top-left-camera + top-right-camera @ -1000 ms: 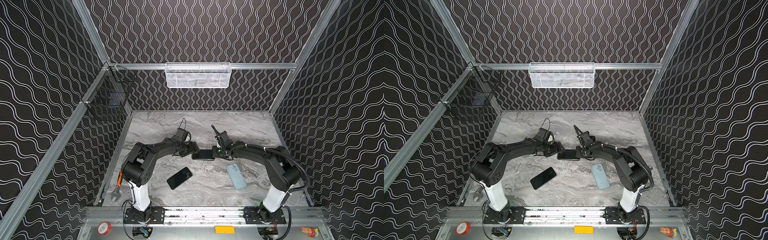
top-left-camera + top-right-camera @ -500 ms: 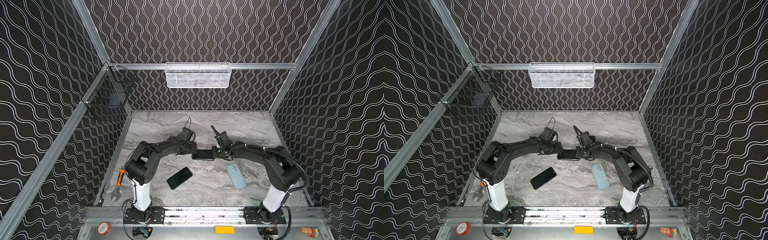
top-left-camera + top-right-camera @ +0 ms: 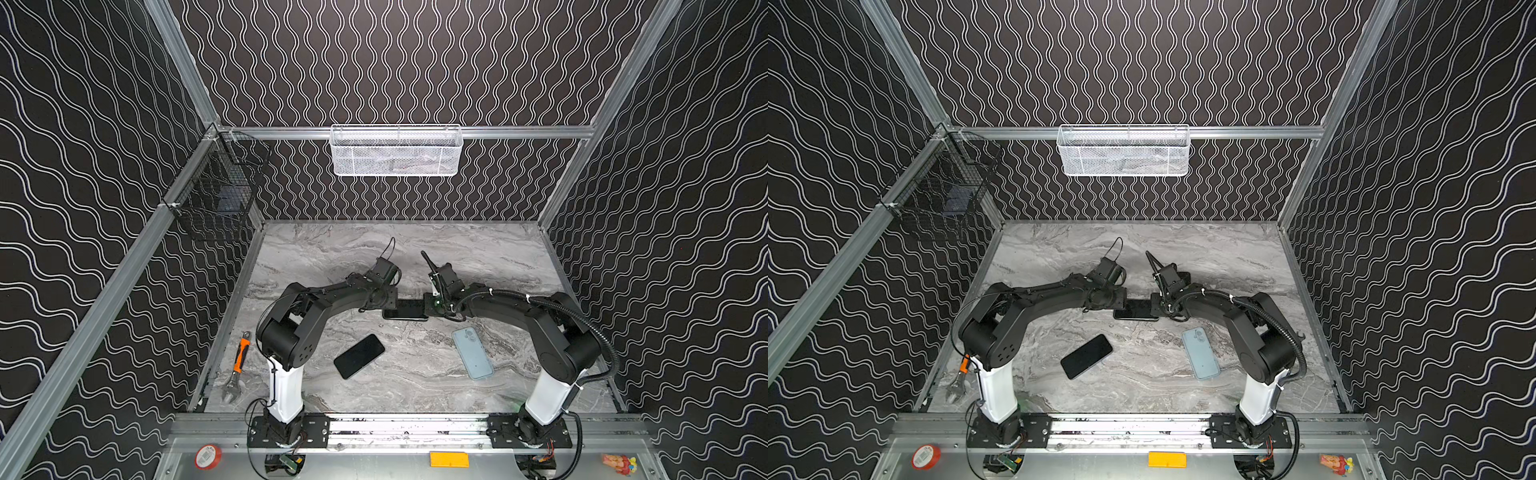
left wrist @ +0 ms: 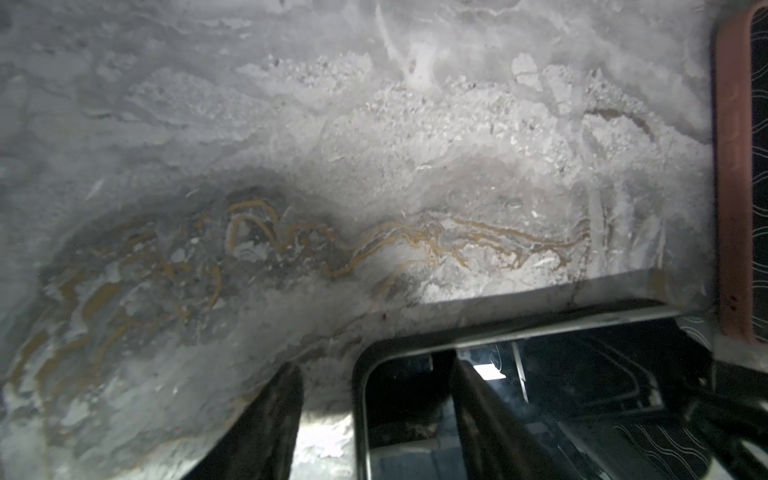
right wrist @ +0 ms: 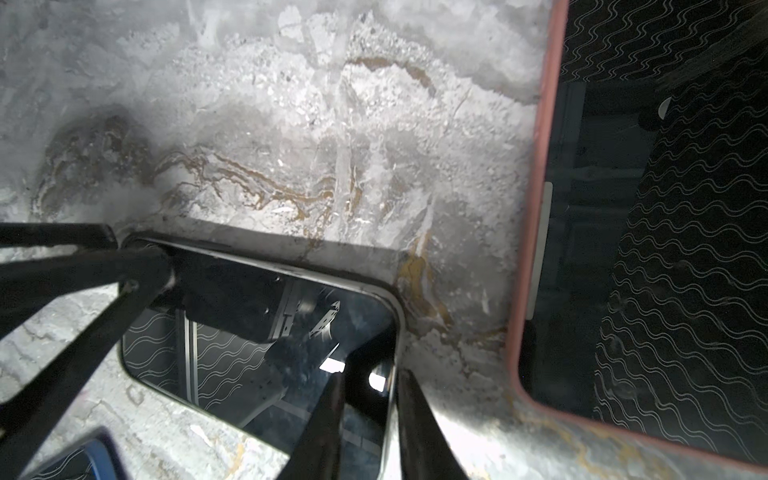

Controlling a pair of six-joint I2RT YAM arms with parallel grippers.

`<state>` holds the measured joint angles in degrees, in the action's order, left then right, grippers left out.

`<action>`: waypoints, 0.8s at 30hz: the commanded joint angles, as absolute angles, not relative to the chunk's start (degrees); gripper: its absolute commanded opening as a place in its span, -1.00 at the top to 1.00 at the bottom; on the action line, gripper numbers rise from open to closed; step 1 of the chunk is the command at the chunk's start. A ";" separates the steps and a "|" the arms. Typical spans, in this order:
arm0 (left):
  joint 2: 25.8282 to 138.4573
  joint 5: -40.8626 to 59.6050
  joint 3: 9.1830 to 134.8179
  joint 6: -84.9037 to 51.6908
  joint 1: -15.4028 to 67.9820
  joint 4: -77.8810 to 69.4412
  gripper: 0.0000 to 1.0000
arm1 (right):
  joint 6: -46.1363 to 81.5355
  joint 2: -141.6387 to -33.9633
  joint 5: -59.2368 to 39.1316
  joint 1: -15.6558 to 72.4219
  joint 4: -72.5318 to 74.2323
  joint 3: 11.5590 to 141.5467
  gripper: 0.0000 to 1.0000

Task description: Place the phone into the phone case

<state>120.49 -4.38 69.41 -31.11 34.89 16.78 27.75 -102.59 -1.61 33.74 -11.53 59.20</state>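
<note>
I put this at an early stage, with 0 of the fitting done. The phone case lies flat on the table, with nothing touching it. The phone is apart from the case, behind it and toward the left arm's side. My right end effector is narrow, pinching the phone's end nearer the case. My left end effector is half-wide, straddling the farther end with a gap showing. A 2nd dark phone lies well apart from the case. Carrying, aligning and pressing in remain.
</note>
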 commanded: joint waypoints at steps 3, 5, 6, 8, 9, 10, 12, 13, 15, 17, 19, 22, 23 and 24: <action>123.12 -6.65 68.17 -30.17 34.89 25.93 -0.05 | 27.73 -101.49 -2.20 34.00 -10.11 58.78 0.49; 123.13 -5.71 67.86 -30.96 34.82 25.33 0.07 | 27.77 -101.67 -2.20 33.99 -10.11 58.79 0.49; 123.10 -5.06 67.85 -31.45 34.81 25.00 0.12 | 27.76 -101.84 -2.39 33.95 -10.03 58.88 0.49; 122.82 -3.73 67.52 -32.07 34.78 24.04 0.22 | 27.81 -102.10 -2.63 33.93 -9.85 58.89 0.49; 122.59 -3.08 67.18 -32.43 34.74 23.29 0.24 | 27.83 -102.20 -2.86 33.97 -9.80 58.89 0.49; 122.28 -2.53 66.86 -32.68 34.77 22.68 0.25 | 27.94 -102.18 -2.90 33.95 -9.60 58.89 0.49; 121.51 -1.62 66.34 -33.14 34.63 21.59 0.25 | 28.01 -102.17 -3.12 33.93 -9.48 58.95 0.49; 121.21 -1.29 66.16 -33.26 34.71 21.37 0.25 | 28.02 -102.14 -3.08 33.93 -9.43 58.97 0.50; 120.51 -0.82 65.88 -33.63 34.68 20.88 0.25 | 28.11 -102.13 -3.17 34.02 -9.27 59.06 0.50; 120.06 -0.12 65.67 -33.65 34.71 20.14 0.25 | 28.07 -102.08 -3.13 34.14 -9.27 59.15 0.48; 119.70 0.42 65.40 -33.84 34.63 19.49 0.25 | 27.96 -102.03 -3.08 34.25 -9.17 59.14 0.46; 119.05 1.49 65.07 -34.02 34.45 18.25 0.22 | 27.78 -102.17 -2.82 34.42 -9.38 59.45 0.45; 118.73 1.86 64.97 -33.82 34.28 17.74 0.19 | 27.69 -102.29 -2.63 34.38 -9.57 59.65 0.45; 118.34 1.78 64.72 -33.75 34.20 17.41 0.17 | 27.67 -102.35 -2.39 34.37 -9.77 59.76 0.44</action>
<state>118.34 -0.16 65.47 -34.20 34.46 10.81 27.79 -102.19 -1.58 34.11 -11.18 58.96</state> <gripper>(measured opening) 0.409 0.272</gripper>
